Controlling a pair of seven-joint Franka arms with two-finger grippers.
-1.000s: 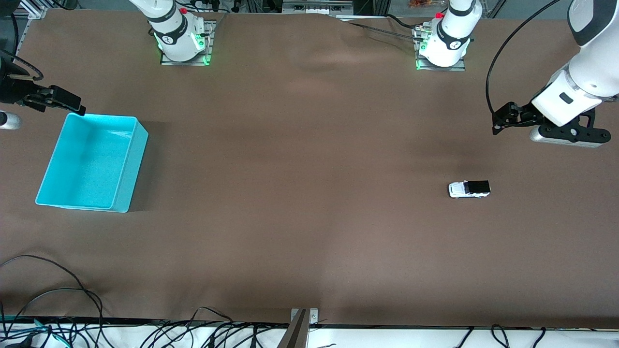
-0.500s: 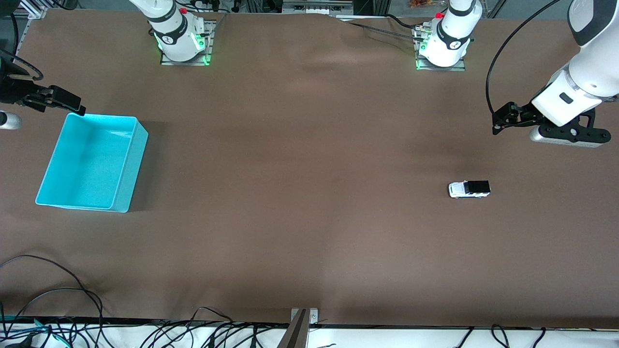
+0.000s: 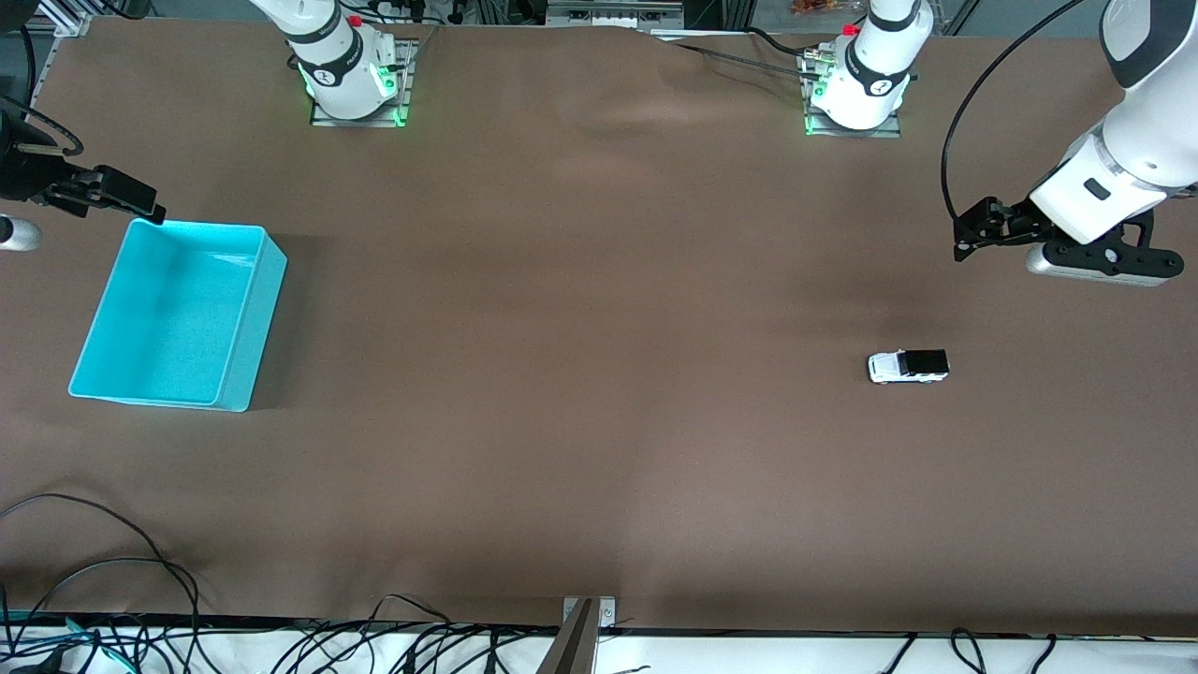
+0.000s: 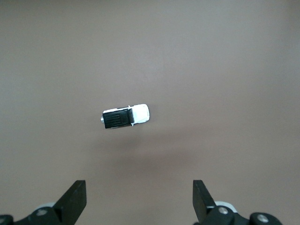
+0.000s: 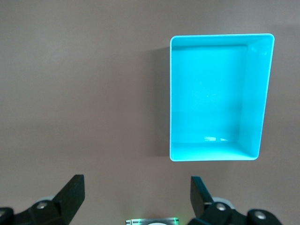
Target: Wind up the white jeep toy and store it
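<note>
Toward the left arm's end of the table, the white jeep toy (image 3: 908, 366) sits on its wheels on the brown table cover (image 3: 599, 374), alone, nothing touching it. Boxy little body, white hood, flat black roof, small dark wheels; a hard, smooth finish.

Left gripper (image 3: 978, 229) hangs in the air above the table, well apart from the jeep and holding nothing. In the left wrist view the jeep (image 4: 125, 116) lies on the cover well clear of the two black fingertips (image 4: 75, 199), roughly centred on the wide gap between them. Jaws spread wide.

Right gripper (image 3: 117, 194) hangs over the table at the right arm's end, just beside the turquoise bin's (image 3: 243, 360) farthest corner. Its jaws are spread wide too, with nothing between the fingers (image 5: 72, 193). Right wrist view looks down into the bin (image 5: 255, 93).

Bin: rectangular, open-topped, thin-walled, rounded corners, glossy plastic with a faint sheen on the floor. Nothing in it.

Table cover: matte brown sheet, slight ripples up near the arm bases. Black cables (image 3: 94, 562) trail along the table's nearest edge.
</note>
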